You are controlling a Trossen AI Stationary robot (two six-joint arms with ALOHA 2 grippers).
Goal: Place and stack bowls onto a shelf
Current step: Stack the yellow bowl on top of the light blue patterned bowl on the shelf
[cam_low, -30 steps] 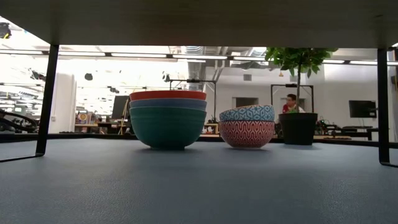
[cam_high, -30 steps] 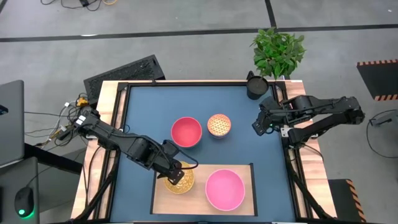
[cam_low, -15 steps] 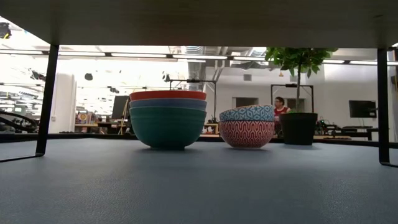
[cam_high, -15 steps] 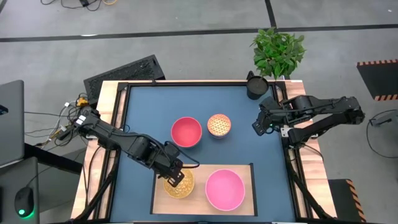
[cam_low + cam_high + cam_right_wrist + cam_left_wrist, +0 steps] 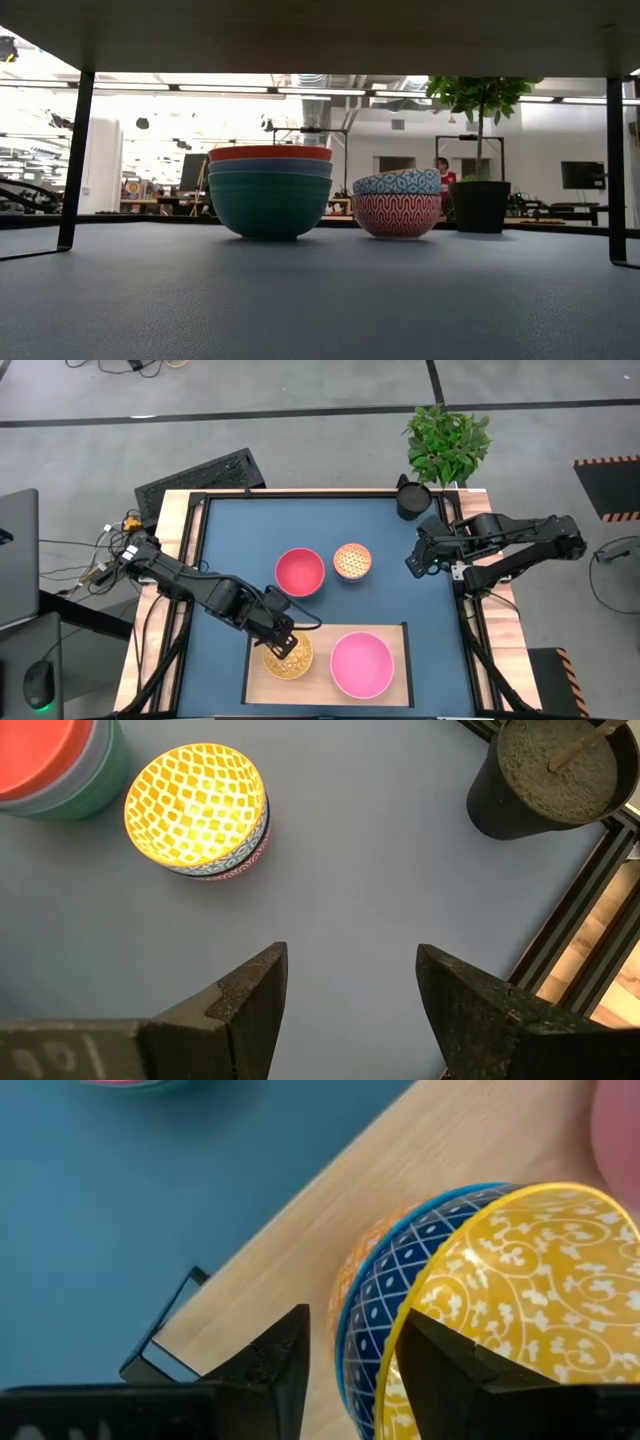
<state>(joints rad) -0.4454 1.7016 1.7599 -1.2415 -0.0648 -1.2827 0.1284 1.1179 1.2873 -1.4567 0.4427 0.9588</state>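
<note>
Left pincer [image 5: 283,647] sits at the rim of the yellow scroll-pattern bowl [image 5: 289,656] on the shelf [image 5: 262,680], fingers straddling the rim: one finger [image 5: 270,1365] outside the wall, the other [image 5: 450,1365] inside over the yellow lining. They look parted with a gap to the wall, so probably let go, though the wrist view is too tight to be sure. Under that bowl is a blue-and-white bowl [image 5: 385,1295], with an orange edge peeking below it, stacked. Pink bowl [image 5: 361,664] on the same shelf, just beside the left pincer on the side away from its arm. Red-topped bowl stack [image 5: 300,571] and the orange-lattice bowl stack [image 5: 352,560] stand on the blue desk [image 5: 230,540] beyond the shelf, near each other. Right pincer [image 5: 412,565] hangs spread wide, holding nothing, above the desk edge; lattice stack ahead of its fingers, dark plant pot [image 5: 548,775] off to its side
</note>
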